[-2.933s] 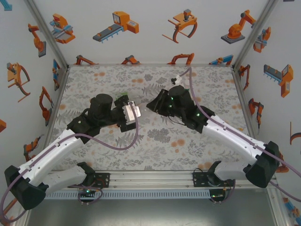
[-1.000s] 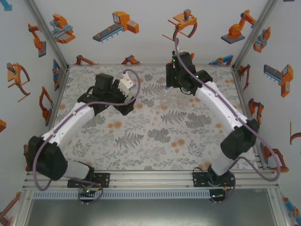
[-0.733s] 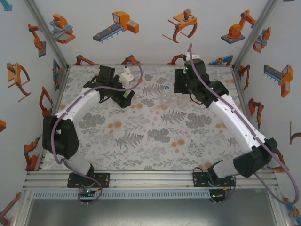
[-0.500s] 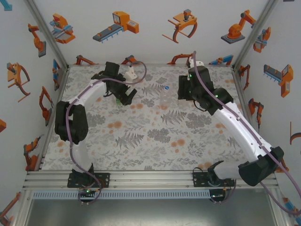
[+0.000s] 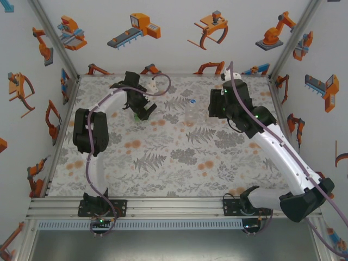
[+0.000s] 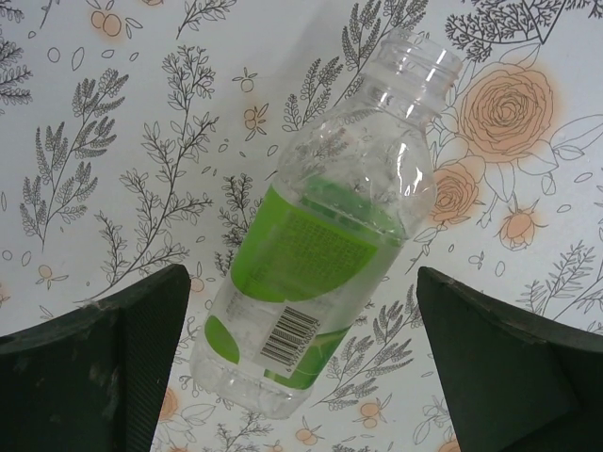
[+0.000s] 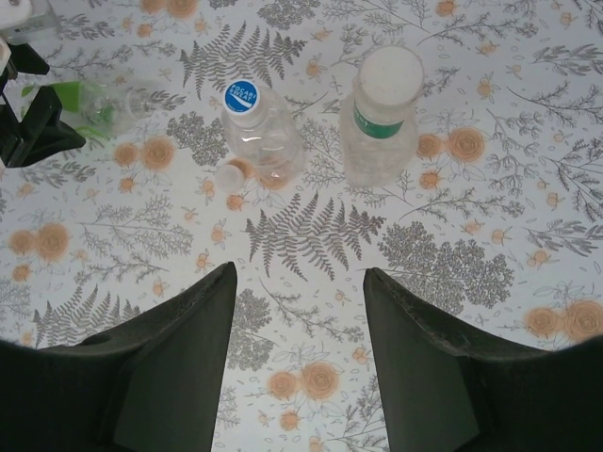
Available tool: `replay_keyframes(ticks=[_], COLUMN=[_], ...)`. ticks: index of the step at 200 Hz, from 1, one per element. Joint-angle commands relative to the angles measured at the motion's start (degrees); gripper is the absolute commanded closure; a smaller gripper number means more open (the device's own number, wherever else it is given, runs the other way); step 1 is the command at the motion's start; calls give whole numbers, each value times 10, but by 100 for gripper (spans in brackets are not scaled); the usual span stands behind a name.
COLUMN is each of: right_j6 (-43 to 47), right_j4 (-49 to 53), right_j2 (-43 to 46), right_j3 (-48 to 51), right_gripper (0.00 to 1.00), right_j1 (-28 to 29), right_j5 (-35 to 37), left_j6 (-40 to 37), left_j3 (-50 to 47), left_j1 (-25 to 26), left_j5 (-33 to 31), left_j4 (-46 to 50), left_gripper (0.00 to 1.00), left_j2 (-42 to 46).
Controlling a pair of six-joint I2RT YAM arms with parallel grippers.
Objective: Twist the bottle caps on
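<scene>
- Blue-capped bottle [image 7: 264, 141] is my landmark: nearer than it, right claw [image 7: 300, 273] hangs half spread, pinching nothing.
- Loose whitish cap [image 7: 229, 174] on the worktop [image 7: 311, 235], just beside it.
- White-capped bottle [image 7: 377, 132] stands near it.
- Farthest, well apart from it: uncapped green-label bottle [image 6: 320, 245] lying flat between left claw's [image 6: 301, 273] wide-spread fingers.

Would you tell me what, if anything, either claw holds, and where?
Nothing: the left claw stands open astride the lying bottle; the right claw is empty.
</scene>
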State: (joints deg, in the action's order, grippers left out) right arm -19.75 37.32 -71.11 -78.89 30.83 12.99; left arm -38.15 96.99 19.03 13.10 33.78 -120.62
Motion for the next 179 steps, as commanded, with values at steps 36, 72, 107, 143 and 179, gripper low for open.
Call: replay_keyframes(ticks=[36,72,107,143,179], right_j6=[-12,-13,-16,-23,-26], right_j4=[14,7,-1,-8,-7], right_j2=[0,-3,-5,-8,-4], right_j3=[8,10,17,22,28], right_gripper=[46,46,46,46,46], right_j1=[0,1,0,1,1], right_j5=[-5,-11,-17,-29,-32], left_j6=[-11,1,4,25,45], left_j3=[29,21,-7,-45,-72], left_j1=[-3,-1,-2,-3,-2], left_j5=[38,30,22,22,34], left_j4=[70,84,85,45,1], left_gripper=[9,14,19,21,25], left_j2=[-28,-29,-15,-6,-4])
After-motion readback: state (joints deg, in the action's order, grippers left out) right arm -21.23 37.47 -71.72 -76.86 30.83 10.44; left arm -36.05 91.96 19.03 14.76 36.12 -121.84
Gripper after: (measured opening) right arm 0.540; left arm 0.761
